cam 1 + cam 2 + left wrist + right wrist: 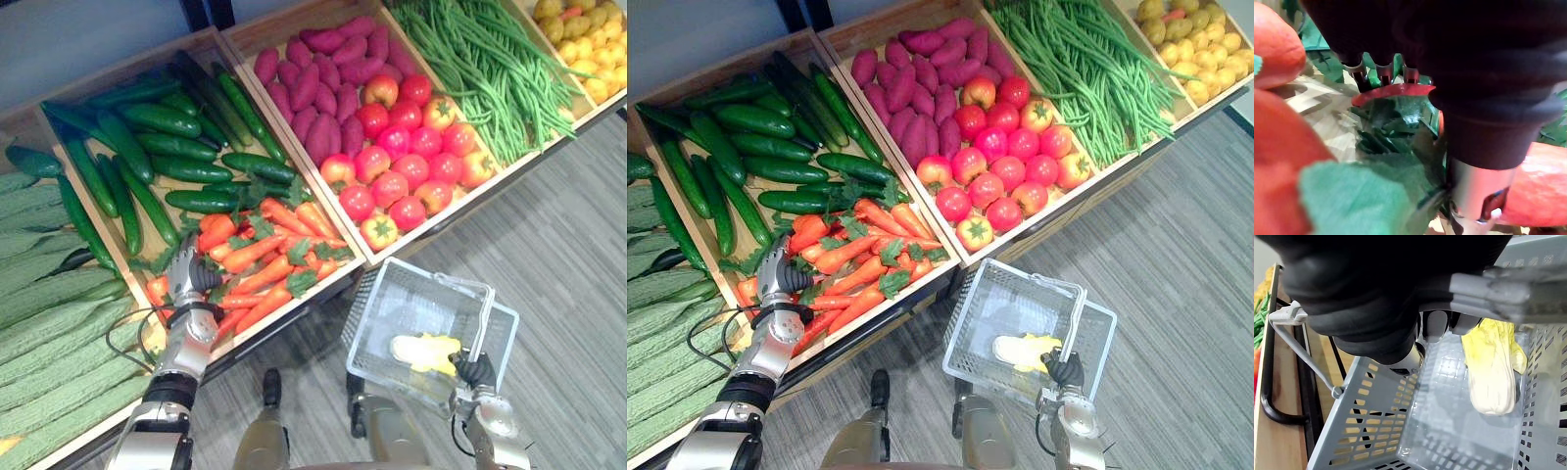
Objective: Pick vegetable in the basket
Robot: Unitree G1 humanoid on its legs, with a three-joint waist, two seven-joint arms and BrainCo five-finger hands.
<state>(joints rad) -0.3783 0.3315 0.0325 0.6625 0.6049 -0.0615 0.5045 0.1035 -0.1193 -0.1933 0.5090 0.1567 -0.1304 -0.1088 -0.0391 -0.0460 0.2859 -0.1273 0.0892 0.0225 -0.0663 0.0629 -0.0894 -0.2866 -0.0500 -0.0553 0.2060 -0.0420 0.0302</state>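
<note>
One grey basket [384, 315], with one pale yellow leafy vegetable [423, 351] lying in it. Five wooden bins [260, 37] stand side by side. Tomatoes [411, 168]: about eighteen (a few overlap, so the tally may be off by one). Purple sweet potatoes [323, 93]: roughly fifteen. Cucumbers [162, 119]: close to twenty. The carrots [265, 279], green beans [490, 69], ridged gourds [49, 333] and small yellow produce [588, 49] are heaped too thickly to count.
</note>
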